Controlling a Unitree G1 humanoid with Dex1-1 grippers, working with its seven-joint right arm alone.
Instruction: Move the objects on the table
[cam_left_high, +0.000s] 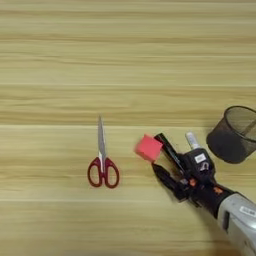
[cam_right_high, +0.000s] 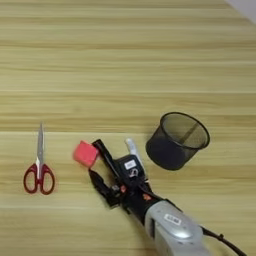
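Since the task names no goal, the desk (cam_right_high: 125, 50) only shows the step: a reach for the small red cube, not yet a grasp. A black mesh cup (cam_right_high: 177, 141) stands toward the desk's right edge, with something slanted inside; whether that is a marker I cannot tell. The red-handled scissors (cam_left_high: 102, 167) lie toward the left side, well apart. The claw (cam_right_high: 99, 161) has its fingers spread, the far one touching or nearly touching the small red cube (cam_right_high: 85, 153), which sits at mid-desk. A white-barrelled marker (cam_right_high: 132, 148) lies just beyond. Next, I judge, the claw must straddle the cube and pinch. The right eye view shows the whole cup; the left crops it.
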